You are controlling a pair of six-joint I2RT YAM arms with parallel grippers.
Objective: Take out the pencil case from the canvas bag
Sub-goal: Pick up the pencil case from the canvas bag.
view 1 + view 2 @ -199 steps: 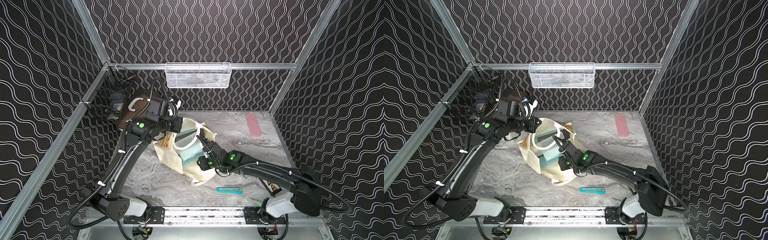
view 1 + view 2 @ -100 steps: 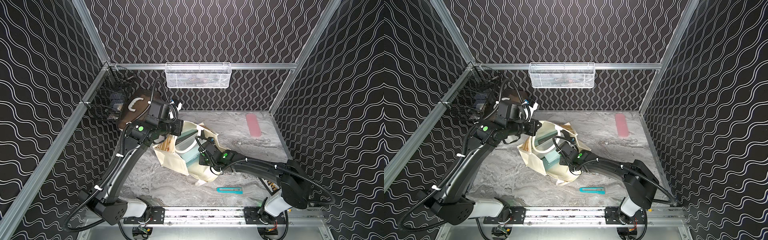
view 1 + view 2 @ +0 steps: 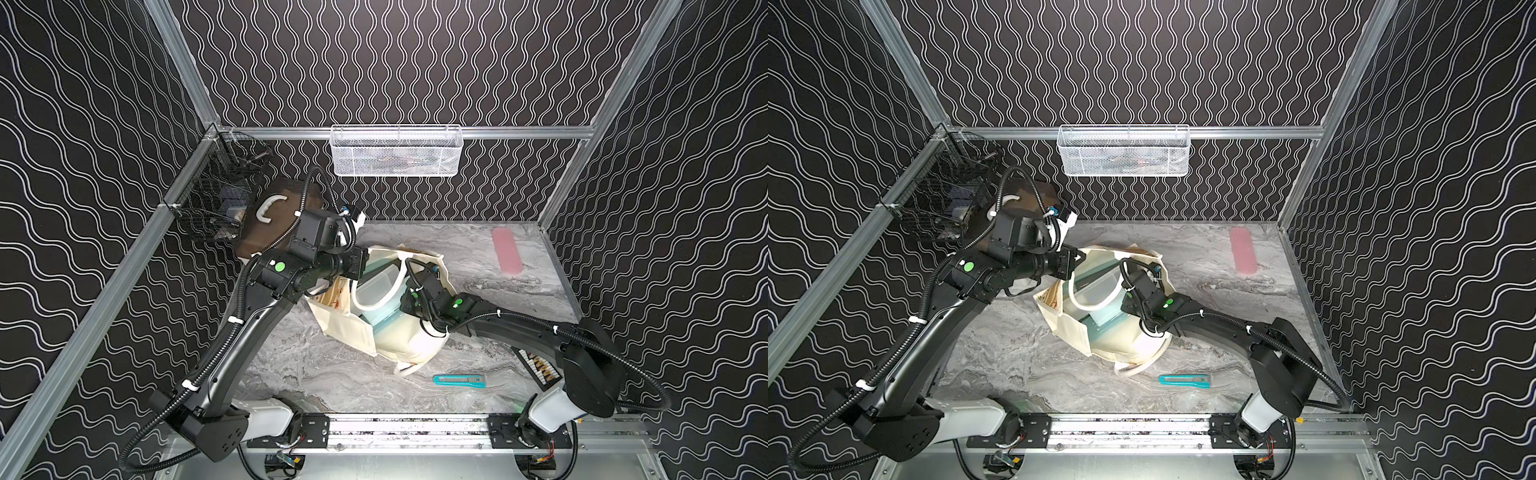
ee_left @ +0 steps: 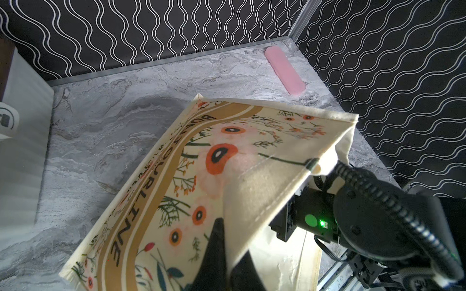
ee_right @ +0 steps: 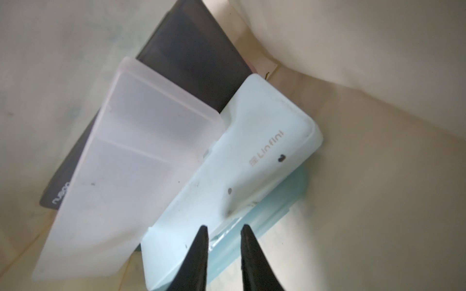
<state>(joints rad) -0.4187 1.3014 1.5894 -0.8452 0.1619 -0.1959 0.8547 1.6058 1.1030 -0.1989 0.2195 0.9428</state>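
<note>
You are looking at your left arm [image 3: 249, 328] standing up from the near-left base and bending over toward the canvas bag [image 3: 399, 345]. The bag is sitting slumped mid-table on the marbled tabletop [image 3: 316, 374] with its mouth gaping open. The left gripper [image 3: 360, 266] is holding up the bag's far-left rim, with its jaws fully closed on the cloth. Your right arm [image 3: 519, 328] is lying low and long from the near-right base, and its wrist is tipping down into the bag's mouth, so both top views are hiding its fingers. The right wrist view is filling that gap. There the right gripper [image 5: 224, 230] is hanging inside the bag with its two black fingertips [image 5: 203, 236] a narrow gap apart, right at the near edge of the pencil case [image 5: 252, 163], a pale blue hard case. You cannot tell from these views whether they are pinching it. That case is lying deep inside the bag, with a frosted plastic box [image 5: 131, 151] overlapping it and a dark grey slab [image 5: 196, 58] behind both. The left wrist view alone is showing the bag's printed side, with orange flowers and tan bands, and the cream fold clamped between the left fingers [image 4: 216, 252]. In both top views a teal utility knife [image 3: 459, 381] is lying in front of the bag. A pink bar [image 3: 506, 256] is lying near the back-right corner, well apart from both arms.
</note>
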